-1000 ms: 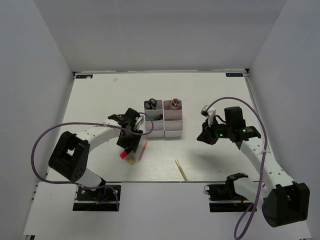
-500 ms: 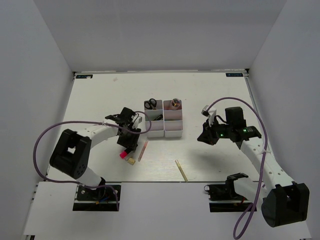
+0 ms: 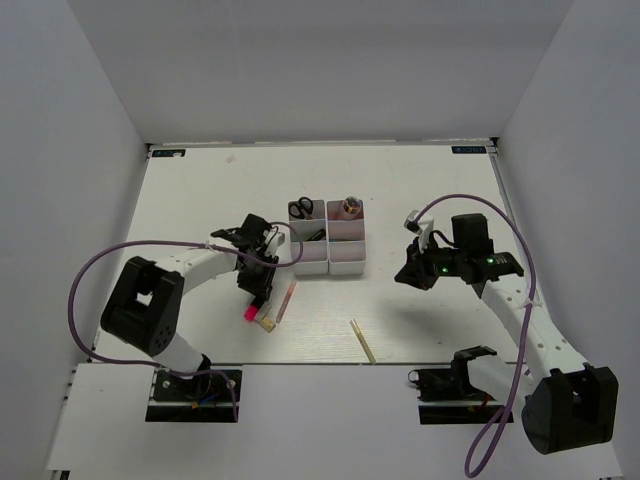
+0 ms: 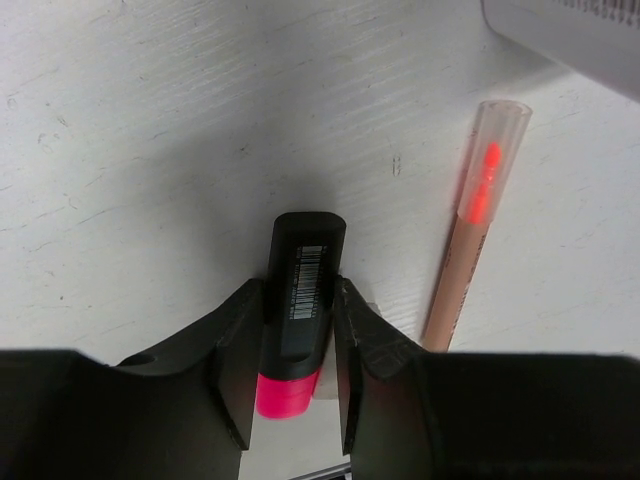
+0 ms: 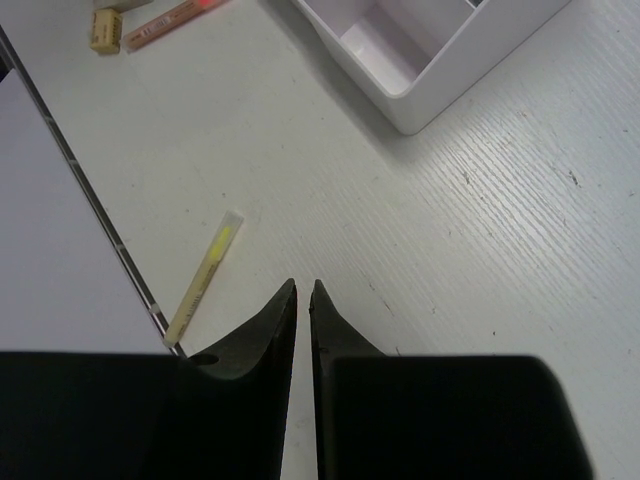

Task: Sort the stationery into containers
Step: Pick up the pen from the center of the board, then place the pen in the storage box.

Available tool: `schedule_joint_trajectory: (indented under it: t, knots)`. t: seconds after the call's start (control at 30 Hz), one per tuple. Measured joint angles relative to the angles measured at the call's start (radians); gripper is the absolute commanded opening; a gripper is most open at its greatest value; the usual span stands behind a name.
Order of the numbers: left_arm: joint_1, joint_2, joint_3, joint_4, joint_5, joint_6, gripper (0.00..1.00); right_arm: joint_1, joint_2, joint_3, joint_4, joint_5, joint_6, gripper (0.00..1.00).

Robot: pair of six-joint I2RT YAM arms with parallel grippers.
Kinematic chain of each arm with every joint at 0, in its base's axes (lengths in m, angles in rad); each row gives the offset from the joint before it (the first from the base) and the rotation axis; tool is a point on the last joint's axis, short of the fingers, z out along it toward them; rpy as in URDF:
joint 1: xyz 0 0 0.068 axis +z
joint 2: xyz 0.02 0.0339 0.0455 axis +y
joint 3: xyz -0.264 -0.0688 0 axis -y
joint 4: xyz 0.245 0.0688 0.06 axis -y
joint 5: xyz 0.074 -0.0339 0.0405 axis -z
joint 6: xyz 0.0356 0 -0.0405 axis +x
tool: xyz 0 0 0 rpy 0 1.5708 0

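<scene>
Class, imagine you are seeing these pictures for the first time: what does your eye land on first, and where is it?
First, the black-and-pink marker lying on the table in the left gripper, whose fingers press its two sides. Just right of it in the wrist view lies a tan pencil with an orange tip under a clear cap. At mid-table stand the white bins, with black scissors in the far left one.

We take this for a robotics lab test cell: plain white panels close in a white table on 3 sides, the left arm and right arm are bolted at its near edge, purple cables loop from both, and 2 small labels mark the far corners.
</scene>
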Motion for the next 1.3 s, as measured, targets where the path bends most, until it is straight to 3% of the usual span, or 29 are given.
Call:
schedule_joint_trajectory:
  t: [0.23, 0.57, 0.77, 0.97, 1.3]
  knots:
    - [0.014, -0.054, -0.008, -0.013, -0.077, -0.008, 0.07, -0.004, 0.0, 0.0, 0.0, -0.012, 0.0, 0.13]
    - [0.032, -0.35, -0.011, 0.045, -0.117, -0.068, 0.05, -0.012, 0.001, 0.0, 0.0, -0.021, 0.0, 0.13]
    - [0.013, -0.434, -0.064, 0.312, -0.061, -0.195, 0.0, -0.013, 0.012, 0.0, -0.001, -0.027, 0.0, 0.13]
    - [-0.035, -0.319, -0.118, 0.695, -0.047, -0.304, 0.0, -0.013, 0.02, 0.0, -0.002, -0.031, 0.0, 0.13]
    - [-0.15, -0.102, -0.01, 1.03, -0.107, -0.215, 0.0, -0.013, 0.031, 0.0, -0.012, -0.04, -0.001, 0.13]
